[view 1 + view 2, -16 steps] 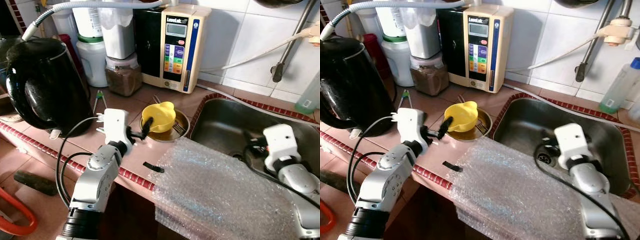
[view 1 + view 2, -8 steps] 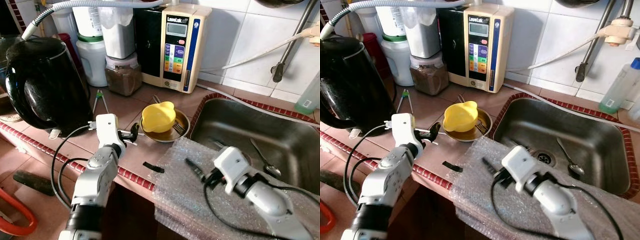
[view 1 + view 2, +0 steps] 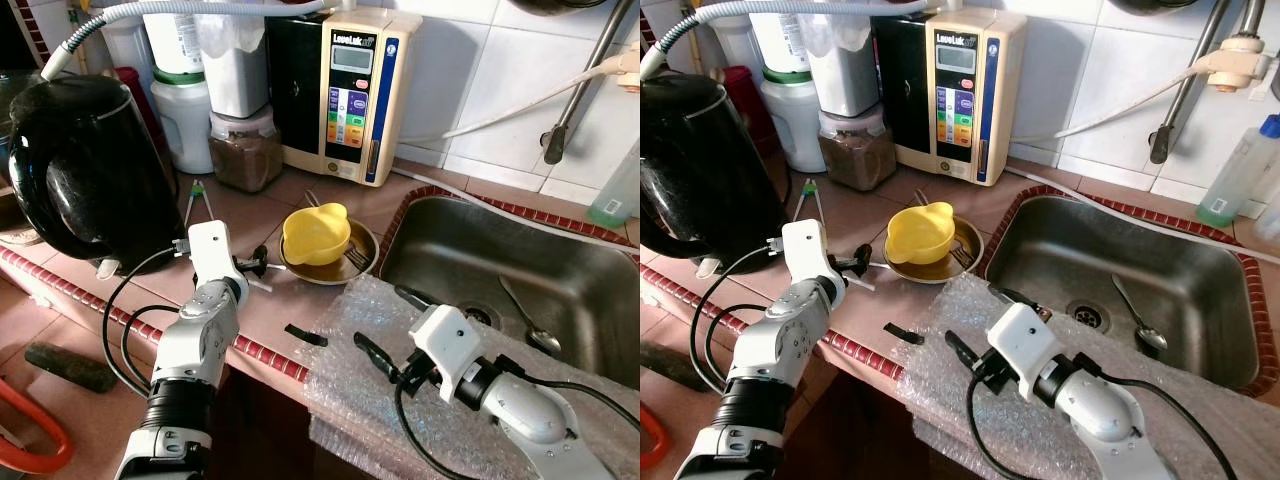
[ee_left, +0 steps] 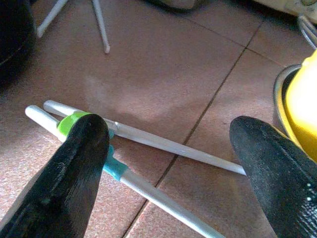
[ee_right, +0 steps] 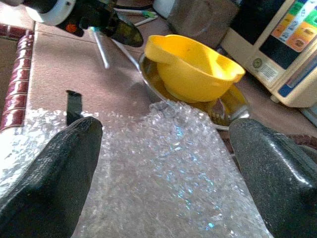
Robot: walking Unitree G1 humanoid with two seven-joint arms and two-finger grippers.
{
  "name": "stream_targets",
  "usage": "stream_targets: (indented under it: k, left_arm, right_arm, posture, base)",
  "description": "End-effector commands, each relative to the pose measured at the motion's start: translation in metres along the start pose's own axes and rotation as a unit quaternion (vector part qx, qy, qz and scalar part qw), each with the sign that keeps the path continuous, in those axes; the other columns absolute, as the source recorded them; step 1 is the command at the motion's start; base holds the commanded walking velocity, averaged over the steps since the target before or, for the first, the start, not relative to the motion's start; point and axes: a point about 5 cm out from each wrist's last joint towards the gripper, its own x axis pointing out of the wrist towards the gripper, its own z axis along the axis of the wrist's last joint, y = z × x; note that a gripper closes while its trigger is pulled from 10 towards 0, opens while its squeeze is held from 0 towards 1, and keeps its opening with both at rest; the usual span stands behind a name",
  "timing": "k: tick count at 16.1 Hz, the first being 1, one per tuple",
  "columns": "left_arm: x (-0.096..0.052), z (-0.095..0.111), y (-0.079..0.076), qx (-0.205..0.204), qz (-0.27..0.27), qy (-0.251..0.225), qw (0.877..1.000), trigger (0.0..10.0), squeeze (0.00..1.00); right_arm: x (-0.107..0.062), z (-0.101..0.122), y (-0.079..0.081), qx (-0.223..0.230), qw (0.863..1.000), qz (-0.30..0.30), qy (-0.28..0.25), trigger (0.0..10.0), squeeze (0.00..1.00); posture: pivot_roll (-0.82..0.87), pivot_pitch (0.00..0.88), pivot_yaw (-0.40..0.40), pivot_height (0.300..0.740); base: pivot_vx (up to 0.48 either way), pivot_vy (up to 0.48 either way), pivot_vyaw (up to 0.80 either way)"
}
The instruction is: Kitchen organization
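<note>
My left gripper [image 3: 255, 268] is open low over the tiled counter, left of the yellow bowl [image 3: 316, 233]. A pair of white training chopsticks [image 4: 148, 144] with a green and blue joiner lies between its fingers, untouched. The yellow bowl sits in a shallow metal dish [image 3: 362, 262] with a fork. My right gripper [image 3: 392, 325] is open just above a sheet of bubble wrap [image 3: 470, 420] that drapes over the counter's front edge. Nothing is between its fingers.
A black kettle [image 3: 85, 160] stands at the left, with jars and a water ioniser [image 3: 345, 90] along the back wall. A second pair of training chopsticks lies behind my left gripper. The steel sink [image 3: 560, 250] at the right holds a spoon [image 3: 525, 315]. A black strip [image 3: 305, 335] lies near the counter edge.
My right arm came out of the sink to the bubble wrap and shifted slightly left. My left gripper drew back from the yellow bowl to over the chopsticks.
</note>
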Motion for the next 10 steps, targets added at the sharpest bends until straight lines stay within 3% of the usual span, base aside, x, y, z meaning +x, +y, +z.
stream_targets:
  k: [1,4,5,6,10]
  left_arm:
    - [0.002,-0.007,0.004,0.01,0.02,0.025,0.999,10.0,0.0]
    - [0.004,-0.009,0.008,-0.005,0.04,0.037,0.999,10.0,0.0]
    - [0.003,-0.008,0.008,-0.006,0.033,0.032,0.999,8.8,0.0]
    - [0.002,-0.005,0.002,-0.037,-0.006,0.02,0.999,0.0,0.0]
    - [0.001,-0.007,-0.013,-0.031,-0.078,0.036,0.996,0.0,0.0]
  right_arm:
    - [-0.001,0.004,0.003,-0.003,1.0,0.006,-0.002,10.0,0.96]
    - [0.0,0.004,0.006,-0.007,1.0,0.016,0.001,10.0,0.96]
    - [0.001,0.004,0.006,-0.006,1.0,0.015,0.001,10.0,0.96]
    - [0.001,0.004,0.006,-0.007,1.0,0.017,0.002,10.0,0.96]
    - [0.005,0.005,0.005,-0.011,1.0,0.018,0.001,10.0,0.96]
  posture:
    - [0.06,0.0,0.024,0.74]
    - [0.06,0.0,0.022,0.74]
    - [0.06,0.0,0.022,0.74]
    - [0.06,0.0,0.022,0.74]
    - [0.07,0.0,0.012,0.74]
  base:
    - [0.0,0.0,0.0]
    - [0.0,0.0,0.0]
    - [0.0,0.0,0.0]
    - [0.0,0.0,0.0]
    - [0.0,0.0,0.0]
